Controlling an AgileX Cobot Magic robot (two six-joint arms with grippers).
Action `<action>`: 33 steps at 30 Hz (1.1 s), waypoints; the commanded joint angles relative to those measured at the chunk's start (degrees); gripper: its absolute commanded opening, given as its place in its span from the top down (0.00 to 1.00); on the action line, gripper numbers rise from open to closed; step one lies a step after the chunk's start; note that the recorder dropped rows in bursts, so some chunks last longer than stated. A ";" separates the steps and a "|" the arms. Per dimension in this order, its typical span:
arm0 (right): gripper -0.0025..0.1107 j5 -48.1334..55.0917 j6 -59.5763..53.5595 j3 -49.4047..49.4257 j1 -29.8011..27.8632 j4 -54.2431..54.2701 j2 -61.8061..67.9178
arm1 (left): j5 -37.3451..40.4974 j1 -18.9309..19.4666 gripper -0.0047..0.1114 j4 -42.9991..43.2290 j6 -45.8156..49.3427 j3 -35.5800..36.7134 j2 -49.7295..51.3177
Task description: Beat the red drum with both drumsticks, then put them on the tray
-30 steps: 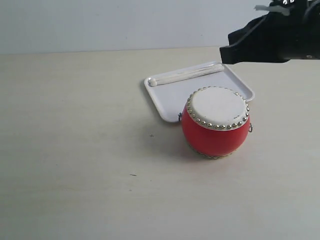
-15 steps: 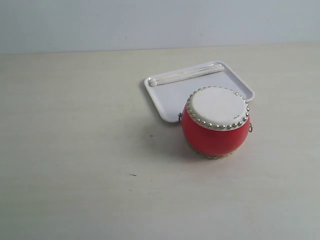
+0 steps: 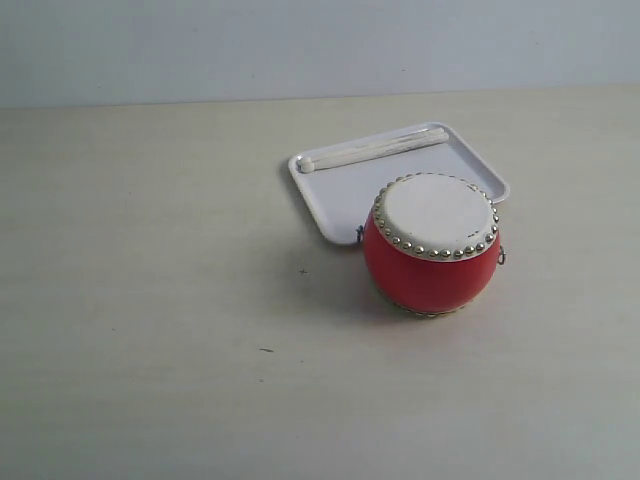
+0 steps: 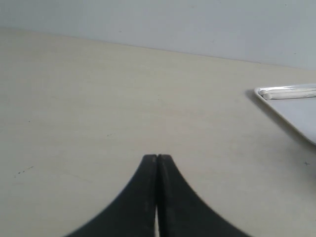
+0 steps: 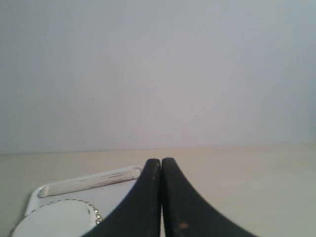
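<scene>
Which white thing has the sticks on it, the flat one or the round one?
The flat one: the tray, a rectangle beside the red drum. Both drumsticks lie along its far rim. The drum's round top holds nothing.

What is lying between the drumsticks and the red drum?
Only bare tray floor. In the exterior view the drumsticks lie along the tray's far rim, and nothing sits on the white stretch between them and the red drum.

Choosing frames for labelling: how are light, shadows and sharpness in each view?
Exterior view: soft, even light; the red drum throws a faint shadow leftward. Left wrist view: the left gripper is a black silhouette, the tray soft. Right wrist view: the right gripper equally dark, the drumsticks blurry.
</scene>
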 commanded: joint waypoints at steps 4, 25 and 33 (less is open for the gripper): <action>0.98 -1.18 -0.98 4.54 -7.49 -0.53 -6.55 | 0.04 0.13 0.96 0.18 -0.05 0.20 -0.38; 0.98 -0.74 27.15 11.00 -9.48 -27.67 -12.44 | 0.04 0.13 0.96 0.18 -0.05 0.20 -0.38; 0.98 6.87 27.98 11.00 -9.48 -29.36 -12.94 | 0.04 0.13 0.96 0.18 -0.05 0.20 -0.38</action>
